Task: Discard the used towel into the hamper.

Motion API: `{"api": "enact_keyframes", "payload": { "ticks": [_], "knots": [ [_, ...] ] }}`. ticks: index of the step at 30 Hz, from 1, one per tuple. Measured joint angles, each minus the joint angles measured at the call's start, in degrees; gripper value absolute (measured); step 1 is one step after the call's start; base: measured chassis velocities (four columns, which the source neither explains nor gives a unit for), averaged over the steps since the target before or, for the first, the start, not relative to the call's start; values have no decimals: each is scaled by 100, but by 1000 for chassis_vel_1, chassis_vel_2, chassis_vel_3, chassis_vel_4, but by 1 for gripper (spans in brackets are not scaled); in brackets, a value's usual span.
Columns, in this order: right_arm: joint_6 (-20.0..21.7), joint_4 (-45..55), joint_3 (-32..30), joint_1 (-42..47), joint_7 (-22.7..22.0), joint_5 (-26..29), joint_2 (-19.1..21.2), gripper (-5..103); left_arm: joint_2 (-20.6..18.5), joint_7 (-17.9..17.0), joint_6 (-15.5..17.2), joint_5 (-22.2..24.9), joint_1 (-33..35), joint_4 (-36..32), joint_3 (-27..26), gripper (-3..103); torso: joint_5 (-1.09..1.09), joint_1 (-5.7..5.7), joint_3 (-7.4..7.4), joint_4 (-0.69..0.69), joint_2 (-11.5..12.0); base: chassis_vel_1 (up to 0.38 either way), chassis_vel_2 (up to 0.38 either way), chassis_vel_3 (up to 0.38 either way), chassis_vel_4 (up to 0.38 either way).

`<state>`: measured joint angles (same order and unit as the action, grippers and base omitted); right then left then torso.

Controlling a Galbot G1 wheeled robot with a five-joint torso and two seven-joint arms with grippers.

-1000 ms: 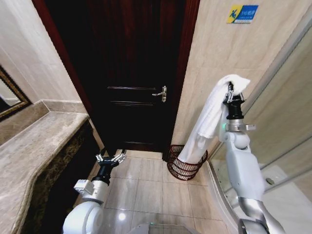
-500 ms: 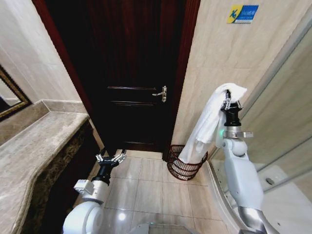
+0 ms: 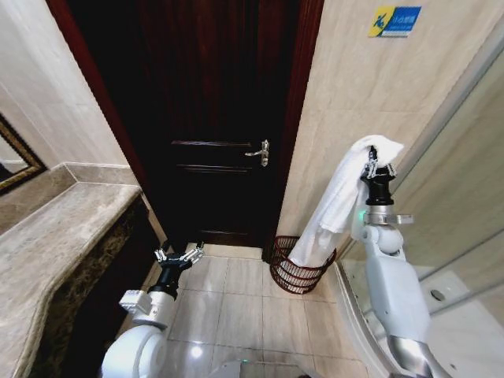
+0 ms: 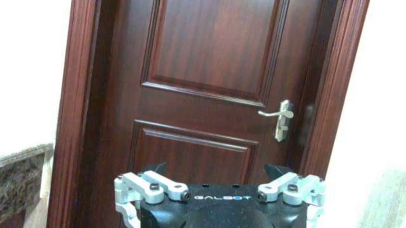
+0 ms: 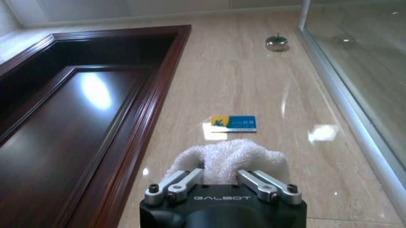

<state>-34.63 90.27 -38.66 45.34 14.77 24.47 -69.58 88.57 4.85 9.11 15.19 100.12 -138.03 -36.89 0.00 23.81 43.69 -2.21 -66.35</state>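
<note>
Jaws of the right gripper pinch the towel, raised, its tail hanging into the hamper. Left gripper low, jaws spread, facing the door.

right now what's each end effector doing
Left end effector: open, empty, low by the door.
Right end effector: shut on the towel, raised above the hamper.

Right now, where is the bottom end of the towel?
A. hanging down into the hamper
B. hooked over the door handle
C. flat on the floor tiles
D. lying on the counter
A. The right gripper holds the towel up high, and its lower end drops inside the hamper rim.
</note>
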Motion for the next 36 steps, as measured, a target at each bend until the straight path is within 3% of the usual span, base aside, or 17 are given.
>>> {"api": "enact_keyframes", "payload": {
  "ticks": [21,36],
  "knots": [
    [-47,-150,-9,-36,38,-19,10,7,0,0,0,0,0,0,0,100,0,0,0,0,0,-41,39,41,-35],
    [-393,-463,-223,896,313,110,-113,7,0,0,0,0,0,0,0,100,-2,-4,-1,0,0,-15,21,20,-24]
  ]
}}
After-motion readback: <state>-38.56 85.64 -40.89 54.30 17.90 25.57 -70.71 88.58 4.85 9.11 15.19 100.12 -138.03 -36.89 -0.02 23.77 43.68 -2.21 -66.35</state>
